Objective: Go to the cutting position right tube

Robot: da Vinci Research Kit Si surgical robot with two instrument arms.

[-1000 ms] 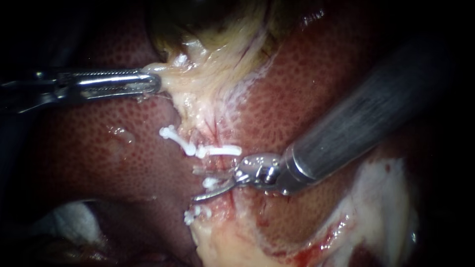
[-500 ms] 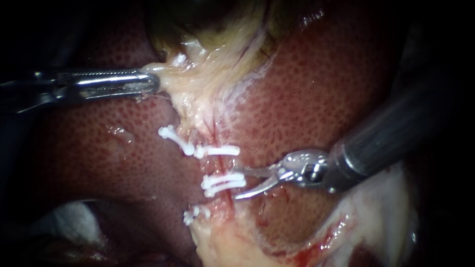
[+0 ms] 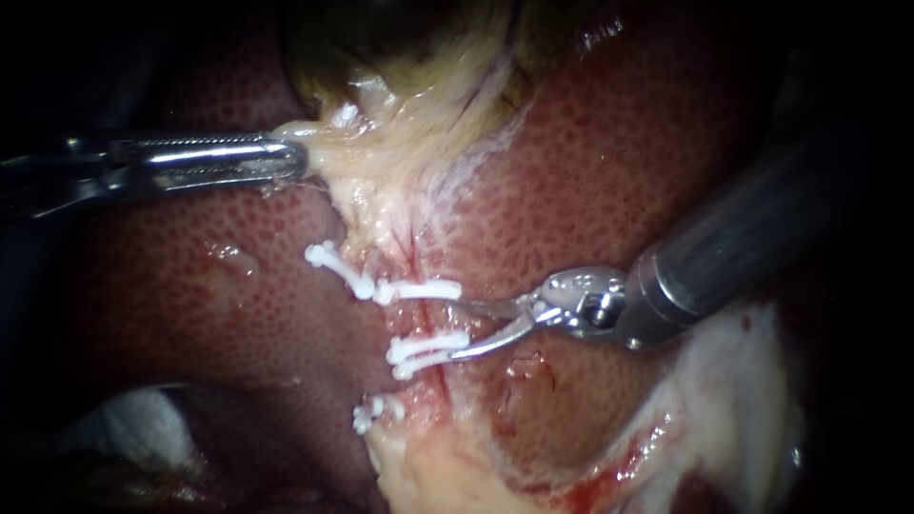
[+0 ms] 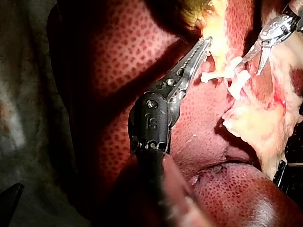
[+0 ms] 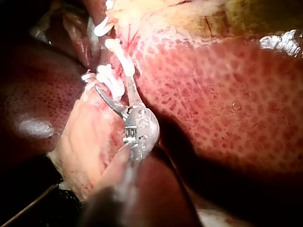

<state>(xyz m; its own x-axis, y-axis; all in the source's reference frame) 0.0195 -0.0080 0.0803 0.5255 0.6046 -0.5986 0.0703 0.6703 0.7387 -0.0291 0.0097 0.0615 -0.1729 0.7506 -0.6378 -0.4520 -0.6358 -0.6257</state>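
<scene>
Two curved blades of my right instrument (image 3: 459,329) stand open on the liver (image 3: 619,143). They straddle the stretch of right tube (image 3: 426,317) between the upper white clip (image 3: 424,288) and the pair of clips (image 3: 428,348) below it. The lower blade lies against that pair. The right wrist view shows the same open blades (image 5: 112,85) at the clips (image 5: 110,76). My left instrument (image 3: 286,158) is shut on pale tissue under the gallbladder (image 3: 400,38), and in its wrist view the jaws (image 4: 202,47) lie together on it.
Another clip (image 3: 335,266) sits left of the upper one, and one more (image 3: 376,411) lies lower down. Pale fatty tissue (image 3: 743,381) with red spots fills the lower right. White gauze (image 3: 143,419) shows in the dark lower left.
My right instrument drew back to the right, uncovering the pair of clips, then rose slightly; its open blades now point at the gap between clips. The left instrument has held still.
</scene>
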